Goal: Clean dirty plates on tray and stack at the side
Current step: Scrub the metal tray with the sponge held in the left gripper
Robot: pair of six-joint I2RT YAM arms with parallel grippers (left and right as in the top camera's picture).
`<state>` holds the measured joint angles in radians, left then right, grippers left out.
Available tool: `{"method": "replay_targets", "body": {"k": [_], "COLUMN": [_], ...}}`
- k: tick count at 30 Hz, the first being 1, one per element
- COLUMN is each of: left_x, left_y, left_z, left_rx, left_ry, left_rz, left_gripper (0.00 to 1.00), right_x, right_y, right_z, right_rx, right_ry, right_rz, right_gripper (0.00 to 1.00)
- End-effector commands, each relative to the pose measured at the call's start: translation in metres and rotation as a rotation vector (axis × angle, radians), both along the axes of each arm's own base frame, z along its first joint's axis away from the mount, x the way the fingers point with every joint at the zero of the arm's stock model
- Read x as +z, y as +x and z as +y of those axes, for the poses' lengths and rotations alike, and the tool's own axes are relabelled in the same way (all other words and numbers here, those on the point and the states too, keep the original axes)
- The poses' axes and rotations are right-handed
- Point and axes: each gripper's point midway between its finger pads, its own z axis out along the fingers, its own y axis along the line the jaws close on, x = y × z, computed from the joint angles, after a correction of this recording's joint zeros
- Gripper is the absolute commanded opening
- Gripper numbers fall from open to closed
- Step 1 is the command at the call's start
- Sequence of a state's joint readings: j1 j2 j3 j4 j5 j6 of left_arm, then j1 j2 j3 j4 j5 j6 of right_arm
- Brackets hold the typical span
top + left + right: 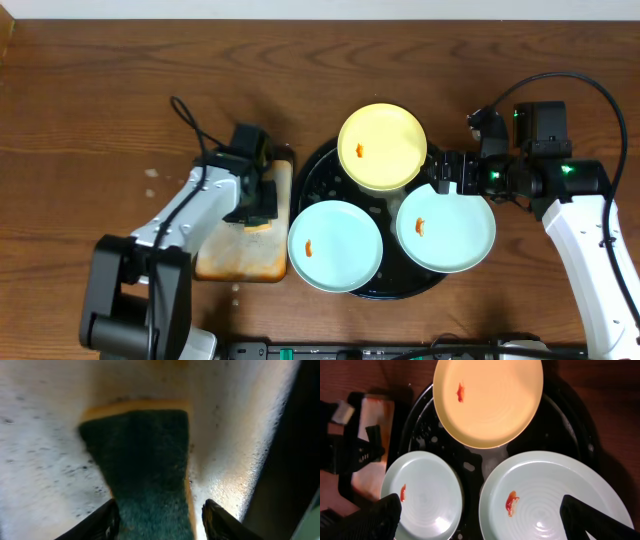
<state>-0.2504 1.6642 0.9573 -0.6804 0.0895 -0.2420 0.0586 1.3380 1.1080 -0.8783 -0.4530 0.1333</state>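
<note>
Three plates lie on the round black tray (318, 172): a pale yellow plate (382, 146) at the back, a mint plate (335, 245) front left and another mint plate (446, 228) front right, each with an orange smear. My right gripper (438, 172) hangs open and wide above the tray's right side with nothing between its fingers. In the right wrist view it (480, 502) spans both mint plates (422, 492) (550, 495), below the yellow plate (490, 400). My left gripper (160, 510) is open astride the green-yellow sponge (140, 455); its left finger touches it, the right stands apart.
The sponge lies on a rectangular off-white tray with rusty-orange stains (235, 255) left of the black tray, under my left gripper (258, 205). White foam speckles the black tray (470, 465). Cables run from both arms across the wooden table (100, 100).
</note>
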Motion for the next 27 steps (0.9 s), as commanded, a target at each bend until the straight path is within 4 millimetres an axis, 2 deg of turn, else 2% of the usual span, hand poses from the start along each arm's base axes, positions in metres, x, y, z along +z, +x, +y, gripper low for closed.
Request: {"method": "replay_targets", "body": {"k": [1,5,7,10,12,15,18,20,23,27], "left_x": [-0.011,-0.022,-0.029,-0.032,-0.022,-0.004,0.018,0.031,0.036,0.028], "left_y": [-0.001,0.001,0.001,-0.001,0.000,0.003,0.004,0.006,0.008,0.008], "left_z": [0.003,0.008,0.008,0.008,0.008,0.008,0.007,0.007,0.007,0.020], "left_rx": [0.001,0.032,0.040,0.049,0.050,0.051,0.052,0.053,0.054,0.119], "left_ry": [0.046,0.081,0.083,0.086,0.084,0.082,0.072,0.062,0.057,0.128], "left_rz": [0.013,0.025,0.036,0.048,0.042,0.035,0.002,-0.035,-0.058,-0.054], "left_gripper": [0.38,0.23,0.08,0.07,0.08,0.17,0.38,0.47,0.51,0.52], "right_x": [0.007,0.006,0.006,0.006,0.006,0.007,0.007,0.007,0.007,0.007], "right_y": [0.002,0.002,0.002,0.002,0.002,0.002,0.002,0.002,0.002,0.002], "right_z": [0.004,0.004,0.004,0.004,0.004,0.004,0.004,0.004,0.004,0.004], "right_rx": [0.002,0.003,0.003,0.003,0.003,0.003,0.003,0.003,0.003,0.003], "right_ry": [0.011,0.012,0.012,0.012,0.011,0.011,0.011,0.011,0.012,0.011], "right_rz": [-0.011,-0.010,-0.011,-0.011,-0.011,-0.011,-0.011,-0.011,-0.011,-0.011], "right_gripper": [0.99,0.99,0.99,0.99,0.99,0.99,0.99,0.99,0.99,0.99]}}
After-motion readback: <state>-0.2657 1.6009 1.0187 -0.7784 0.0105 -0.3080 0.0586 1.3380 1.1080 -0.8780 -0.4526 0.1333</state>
